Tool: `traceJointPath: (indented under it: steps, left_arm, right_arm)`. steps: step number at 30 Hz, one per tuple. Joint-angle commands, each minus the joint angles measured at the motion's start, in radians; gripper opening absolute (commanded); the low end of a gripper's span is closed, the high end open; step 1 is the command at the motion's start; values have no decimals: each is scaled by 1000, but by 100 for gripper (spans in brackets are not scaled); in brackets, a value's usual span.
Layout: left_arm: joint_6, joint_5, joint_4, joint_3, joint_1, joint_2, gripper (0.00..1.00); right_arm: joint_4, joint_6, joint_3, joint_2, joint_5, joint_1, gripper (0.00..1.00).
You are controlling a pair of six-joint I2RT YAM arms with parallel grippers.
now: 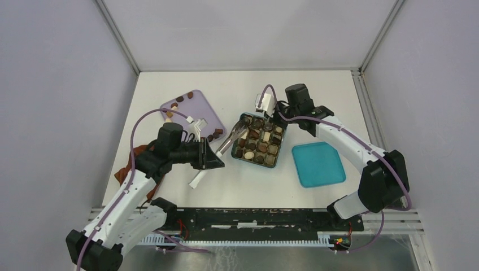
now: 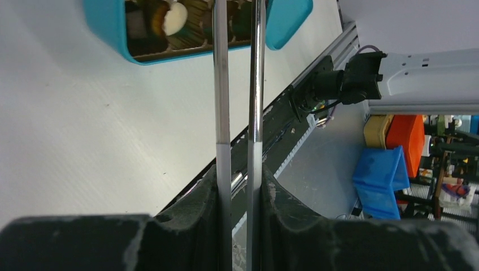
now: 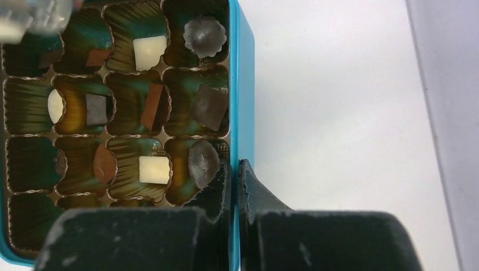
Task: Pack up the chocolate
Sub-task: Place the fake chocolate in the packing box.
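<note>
Got right gripper [image 3: 233,169] pinched shut on the far wall of the box [image 3: 242,84], arm arced in from the right to steady it; left gripper [image 2: 240,180] clamped on tongs [image 2: 221,84], elbow bent, tips at the box's left edge, load unclear. Looks mid-fill, with most chocolate [image 3: 153,169] in the box and a few pieces waiting on the tray [image 1: 195,107]. Next likely needs swinging tongs over there, pinching one piece gently.
</note>
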Motion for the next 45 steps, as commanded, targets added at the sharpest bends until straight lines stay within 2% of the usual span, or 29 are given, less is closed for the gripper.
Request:
traceJointPath:
  steps: [1, 9, 15, 25, 35, 41, 45]
  left_arm:
    - [-48, -71, 148, 62, -120, 1, 2]
    - [-46, -176, 224, 29, -290, 77, 2]
    - [-48, -243, 243, 34, -365, 136, 2]
    - [-36, -364, 227, 66, -488, 302, 2]
    - [-35, -402, 244, 104, -546, 414, 4]
    - [-32, -411, 225, 120, -578, 460, 11]
    - [-39, -434, 219, 123, -599, 480, 22]
  right_arm:
    - [39, 17, 74, -42, -1, 5, 0]
    - [22, 96, 41, 29, -154, -6, 0]
    - [18, 135, 14, 119, -282, -47, 0]
    - [31, 170, -10, 212, -347, -87, 1]
    - [19, 170, -6, 250, -372, -96, 5]
    - [7, 164, 2, 266, -378, -105, 10]
    - [-4, 157, 6, 270, -383, -112, 14]
